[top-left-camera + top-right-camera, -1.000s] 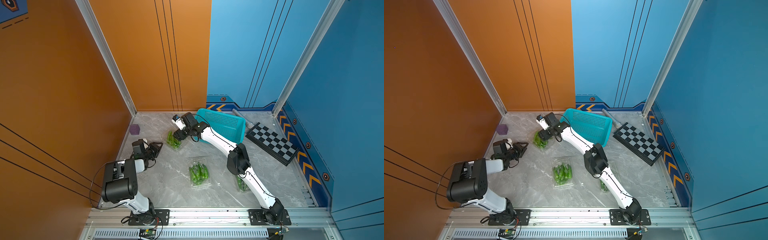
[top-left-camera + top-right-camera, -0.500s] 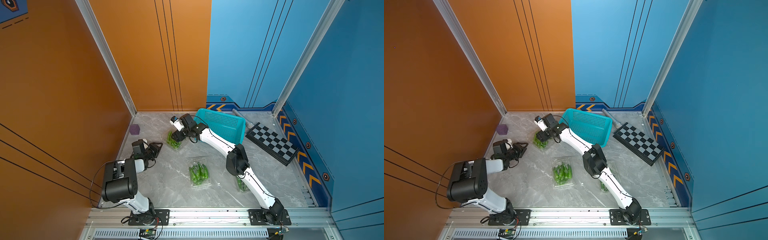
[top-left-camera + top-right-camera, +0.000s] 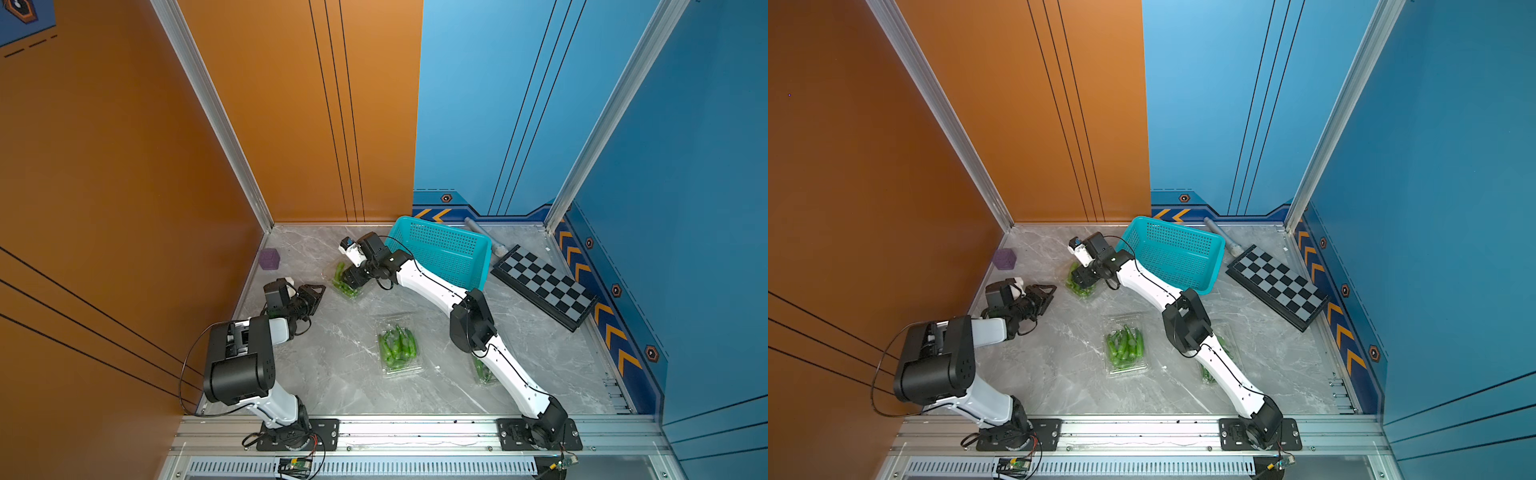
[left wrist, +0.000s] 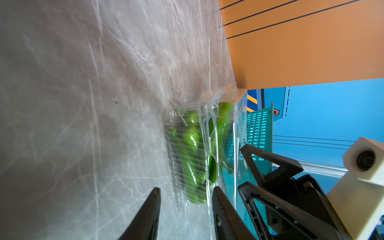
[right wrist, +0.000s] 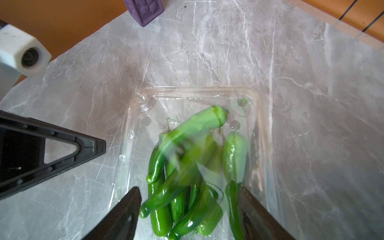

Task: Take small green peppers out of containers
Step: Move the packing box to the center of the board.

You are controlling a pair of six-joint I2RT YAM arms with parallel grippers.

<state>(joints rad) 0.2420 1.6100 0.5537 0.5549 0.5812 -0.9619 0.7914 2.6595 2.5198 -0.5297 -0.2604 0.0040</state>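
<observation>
green peppers point(image 5: 193, 126), between parted right jaws

Boxed-in cell. Orange wall panels point(image 3: 104, 166) on left and back-left, thin black lines across. Blue wall panels point(image 3: 498, 104) on back-right and right, same black lines. Aluminium corner posts point(image 3: 216, 120) slanting up between panels. Dark-blue band with orange chevrons point(image 3: 615, 336) along base of blue side. Grey marble-look tabletop point(image 3: 332, 382), white veins. Aluminium rail point(image 3: 415, 432) across near edge, slotted strip point(image 3: 415, 467) below. Even, bright light, soft shadows.
</observation>
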